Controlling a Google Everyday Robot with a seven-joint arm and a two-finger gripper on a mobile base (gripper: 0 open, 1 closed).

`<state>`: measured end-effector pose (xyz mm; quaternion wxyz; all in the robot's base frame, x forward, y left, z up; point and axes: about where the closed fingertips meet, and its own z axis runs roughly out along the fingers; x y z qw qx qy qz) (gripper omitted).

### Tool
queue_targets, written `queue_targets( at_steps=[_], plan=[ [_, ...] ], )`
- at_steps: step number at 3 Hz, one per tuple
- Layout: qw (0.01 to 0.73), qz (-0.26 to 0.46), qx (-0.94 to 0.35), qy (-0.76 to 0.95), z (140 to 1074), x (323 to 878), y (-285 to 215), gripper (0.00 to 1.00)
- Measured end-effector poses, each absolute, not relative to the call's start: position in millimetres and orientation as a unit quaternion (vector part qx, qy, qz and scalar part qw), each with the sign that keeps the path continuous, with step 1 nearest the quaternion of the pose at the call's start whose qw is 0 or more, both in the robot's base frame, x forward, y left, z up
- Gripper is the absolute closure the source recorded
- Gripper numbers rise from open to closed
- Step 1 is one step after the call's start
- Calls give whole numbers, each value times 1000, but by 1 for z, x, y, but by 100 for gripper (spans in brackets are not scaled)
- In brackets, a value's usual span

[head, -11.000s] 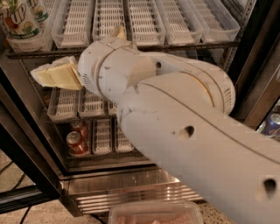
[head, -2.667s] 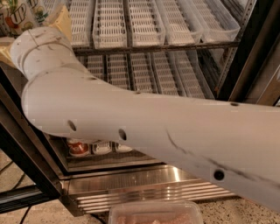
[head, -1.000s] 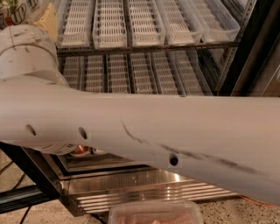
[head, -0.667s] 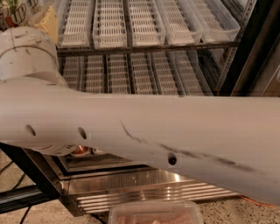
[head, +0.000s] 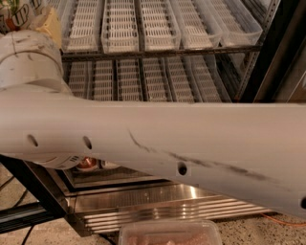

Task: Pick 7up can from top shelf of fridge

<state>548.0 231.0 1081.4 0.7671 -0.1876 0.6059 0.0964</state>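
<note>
The 7up can (head: 13,13) stands at the far left of the top shelf (head: 162,51), cut off by the frame's corner; only its white side with green lettering shows. My gripper (head: 45,21) is at the top left, right beside the can, with its tan part against the can's right side. My thick white arm (head: 158,139) crosses the whole view and hides the fridge's lower racks. The second 7up can is partly in view, behind the first.
White slotted lane trays (head: 119,24) line the top shelf and the rack below. The fridge's black door frame (head: 275,48) stands at the right, its ribbed steel base (head: 167,203) below. A red can (head: 87,162) peeks under the arm. A clear plastic container (head: 169,233) lies at the bottom.
Since the earliest frame the arm has swung up and left, bringing the gripper from the middle rack to the 7up can. Over the last second the arm shifted slightly.
</note>
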Motion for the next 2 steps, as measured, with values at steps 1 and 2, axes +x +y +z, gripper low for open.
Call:
queue_targets(
  at_steps=[1,2],
  plan=[
    [772,88,-179,604,1083,555,227,32],
    [777,78,-171,601,1086,569,223,31]
  ],
)
